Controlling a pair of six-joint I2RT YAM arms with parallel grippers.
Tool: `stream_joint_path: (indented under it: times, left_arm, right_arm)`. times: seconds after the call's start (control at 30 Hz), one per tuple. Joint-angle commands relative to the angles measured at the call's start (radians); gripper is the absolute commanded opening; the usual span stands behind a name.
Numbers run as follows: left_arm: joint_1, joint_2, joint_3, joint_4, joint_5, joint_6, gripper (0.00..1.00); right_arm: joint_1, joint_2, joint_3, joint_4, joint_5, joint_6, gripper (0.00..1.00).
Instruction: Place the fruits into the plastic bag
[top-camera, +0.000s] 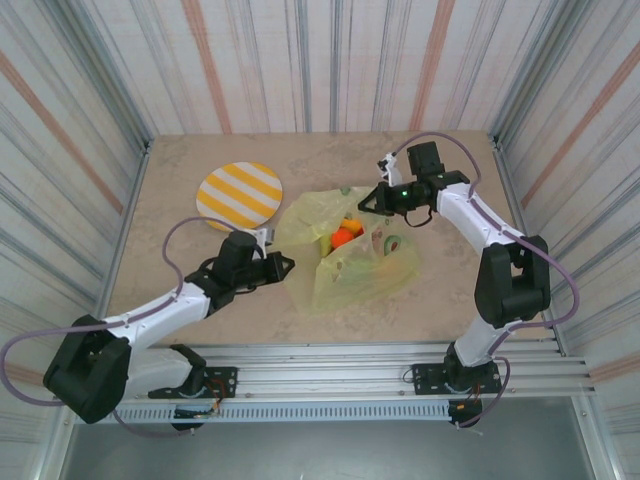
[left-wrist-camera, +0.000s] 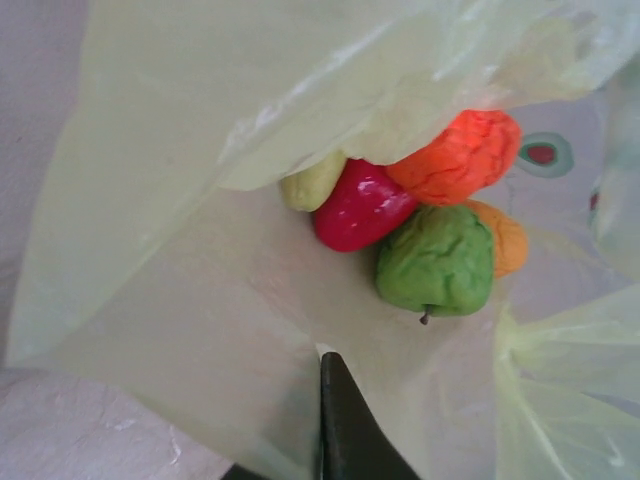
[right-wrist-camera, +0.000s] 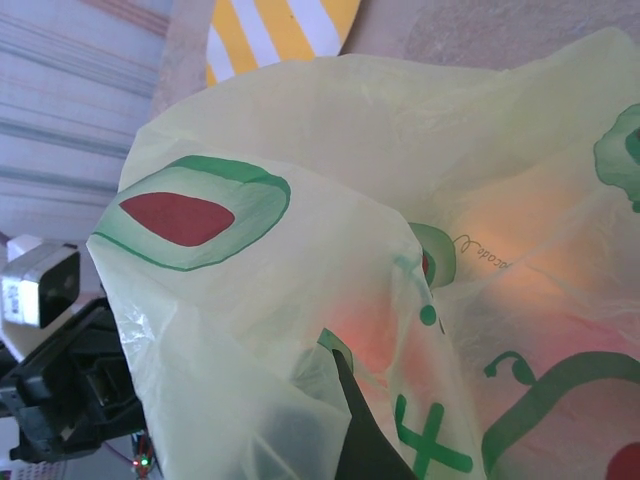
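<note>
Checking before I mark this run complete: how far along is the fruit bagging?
Done: five fruits sit inside the plastic bag; the striped plate holds nothing. In hand: left jaws and right jaws are shut on the bag's rim. Left: no loose fruit on the table, so likely just releasing.

- Fruits (top-camera: 343, 236): from above, separate orange-red, orange and yellow-green pieces in the mouth of the bag (top-camera: 350, 270).
- Left wrist view: the bag covers the top of the orange fruit (left-wrist-camera: 455, 155) and most of a pale piece (left-wrist-camera: 312, 185). The pear (left-wrist-camera: 436, 260) hides most of an orange-yellow one (left-wrist-camera: 507, 238).
- Left gripper (left-wrist-camera: 335, 420): cut off by the bottom edge; whether it pinches the bag cannot be told.
- Right wrist view: the fruits are a blurred orange-red glow through the bag. The right gripper (right-wrist-camera: 365, 440) is veiled by it, and the plate (right-wrist-camera: 280, 30) is cut off by the top edge.
</note>
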Motion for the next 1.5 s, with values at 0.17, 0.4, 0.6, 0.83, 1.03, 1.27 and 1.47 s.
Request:
stream_joint_path:
  times: [0.17, 0.4, 0.6, 0.83, 1.03, 1.27, 1.47]
  left_arm:
    - [-0.102, -0.027, 0.231, -0.038, 0.013, 0.147, 0.0]
    - [-0.141, 0.043, 0.413, -0.047, 0.038, 0.211, 0.0]
    - [-0.143, 0.068, 0.537, -0.103, 0.026, 0.25, 0.0]
    - [-0.142, 0.063, 0.623, -0.182, -0.076, 0.307, 0.0]
    - [-0.131, 0.133, 0.668, -0.186, -0.117, 0.304, 0.0]
    - [-0.075, 0.302, 0.746, -0.189, -0.094, 0.286, 0.0]
    - [0.007, 0.461, 0.81, -0.188, -0.024, 0.251, 0.0]
  right_arm:
    - [-0.071, -0.117, -0.008, 0.002, 0.041, 0.018, 0.0]
    - [-0.168, -0.234, -0.026, -0.014, 0.082, 0.026, 0.0]
    - [-0.213, -0.322, -0.02, -0.044, 0.127, 0.026, 0.0]
    - [-0.216, -0.381, -0.041, -0.01, 0.164, 0.073, 0.0]
    - [-0.135, -0.364, -0.088, 0.015, 0.187, 0.082, 0.0]
    - [-0.107, -0.32, -0.124, 0.074, 0.203, 0.089, 0.0]
    - [-0.117, -0.206, -0.135, 0.068, 0.19, 0.09, 0.0]
